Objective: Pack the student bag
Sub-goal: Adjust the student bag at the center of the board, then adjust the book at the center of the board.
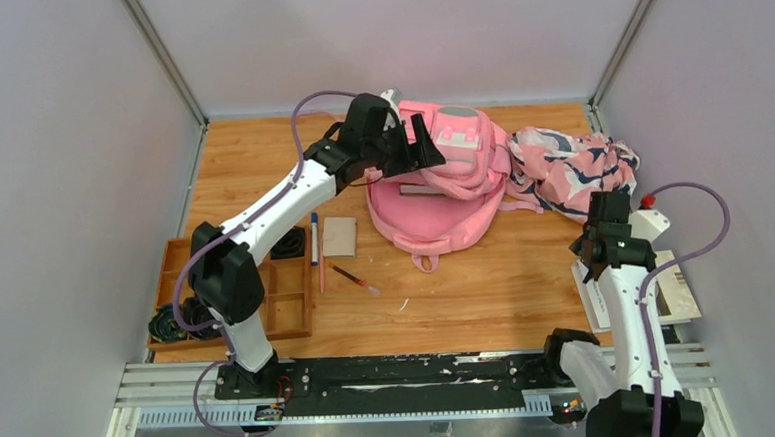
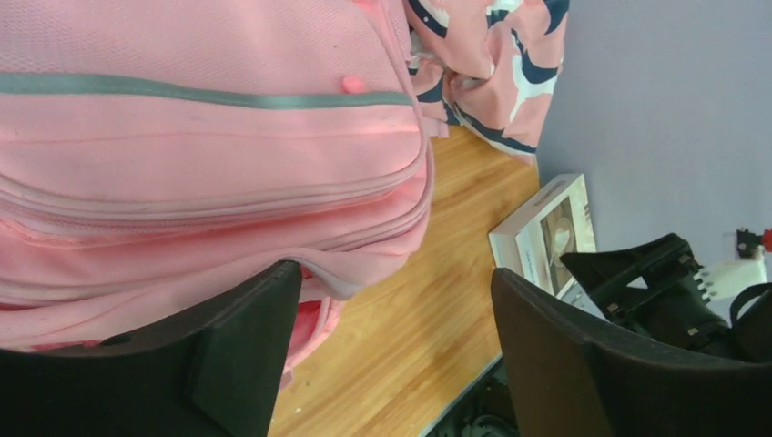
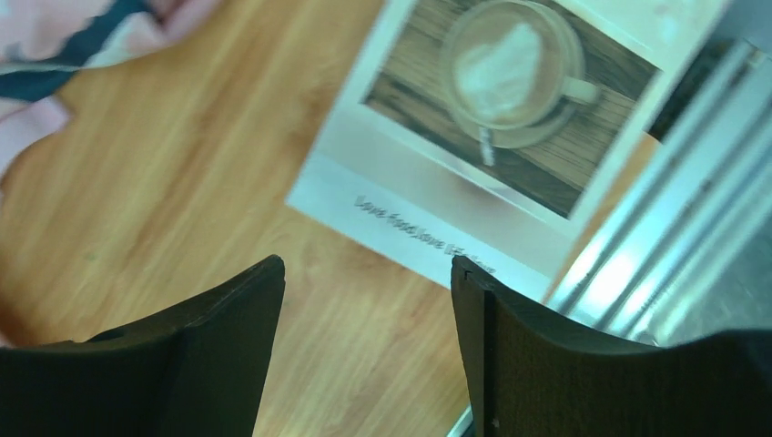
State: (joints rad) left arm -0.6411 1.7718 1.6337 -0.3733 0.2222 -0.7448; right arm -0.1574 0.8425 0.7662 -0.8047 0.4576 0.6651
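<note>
Here, the student bag (image 1: 442,191) lay toward the back of the table (image 1: 468,294), the left gripper (image 2: 396,278) — spread, empty — poised at its edge, while the right gripper (image 3: 369,273), likewise spread, hovered over a book (image 3: 510,137), probably to pack it next.

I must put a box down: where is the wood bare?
Widest bare patch: in front of the student bag, between the brush and the white book. Also the far left corner behind the tray. Crowded: pens between tray and bag.

Pink patterned cloth (image 1: 571,169) back right, coffee-picture book (image 3: 473,182) at right edge, wooden tray (image 1: 286,312) left, brown card (image 1: 339,236), brush (image 1: 355,278)
</note>
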